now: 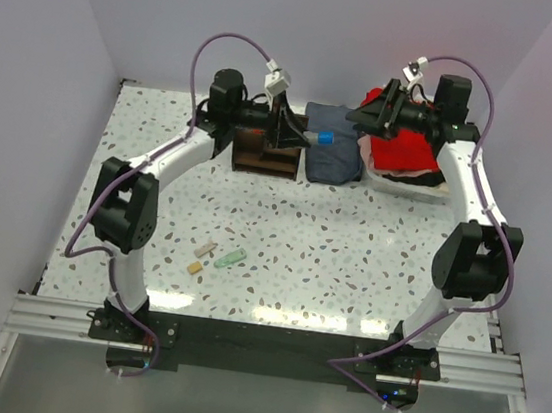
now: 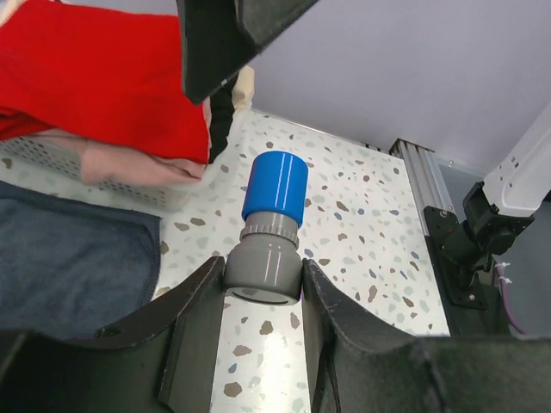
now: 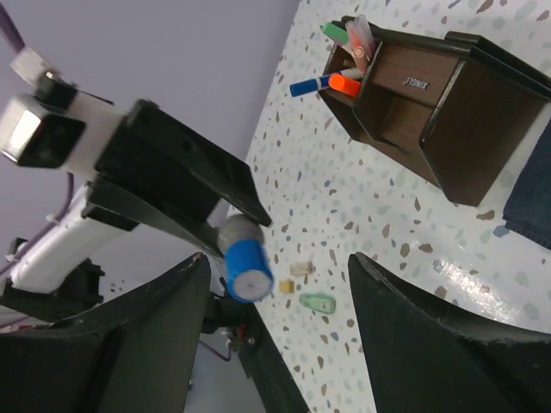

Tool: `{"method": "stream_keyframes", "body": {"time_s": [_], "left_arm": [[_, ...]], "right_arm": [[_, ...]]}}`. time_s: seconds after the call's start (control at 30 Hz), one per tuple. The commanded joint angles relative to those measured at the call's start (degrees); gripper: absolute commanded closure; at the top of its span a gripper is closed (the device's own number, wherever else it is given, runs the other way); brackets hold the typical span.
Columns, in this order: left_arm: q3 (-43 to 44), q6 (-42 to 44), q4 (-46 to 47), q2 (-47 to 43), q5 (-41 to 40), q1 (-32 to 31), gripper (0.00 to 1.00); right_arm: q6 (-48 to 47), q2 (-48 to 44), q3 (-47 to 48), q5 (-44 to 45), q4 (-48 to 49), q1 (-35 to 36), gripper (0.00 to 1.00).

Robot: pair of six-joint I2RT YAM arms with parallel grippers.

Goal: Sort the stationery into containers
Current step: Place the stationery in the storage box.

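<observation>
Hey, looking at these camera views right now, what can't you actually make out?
Blue-capped grey item, left wrist view: lower end hidden between the fingers of the left hand.
Organizer, top view: compartments mostly covered by the left hand.
Pens in the organizer, right wrist view: lower parts behind the compartment wall, count unclear.
Pale green piece, top view: too small to identify.

This looks like a robotics lab test cell. Plain lavender walls [image 1: 75, 41] box in a speckled table [image 1: 352, 246], and the white, cable-draped left arm [image 1: 160, 167] and right arm [image 1: 474, 191] are bolted to an aluminium rail [image 1: 51, 315].
</observation>
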Motion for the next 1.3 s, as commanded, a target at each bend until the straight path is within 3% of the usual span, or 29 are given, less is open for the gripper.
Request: {"method": "stream_keyframes", "body": {"time_s": [0.0,0.2,0.5,0.83,1.27], "left_arm": [[4.71,6.48,-4.59,1.29,-2.79,-2.96,1.00],[7.09,8.07,-6.53,2.96,-3.85,-6.48,1.00],[7.00,7.72,-5.91,3.14,-3.49,-5.86,1.00],[8.67,5.08,-2.05,5.60,-3.06,-5.86,1.00],[7.62,4.55,-2.13,3.93,-2.00,-5.78,1.00]], "right_arm": [[8.10,-1.29,-0.96,-1.24,4.02,-0.22,0.32],[7.23,-3.04,-5.44,-4.13,2.62,-0.22,0.34],[5.38,-7.08,-9.23,-8.53,2.62,-0.31,0.36],[2.40,-9.64,-10.72,-8.54,-1.33,-0.31,0.42],[1.43,-8.94,-10.81,-5.63,0.34,-3.30,0.38]]}}
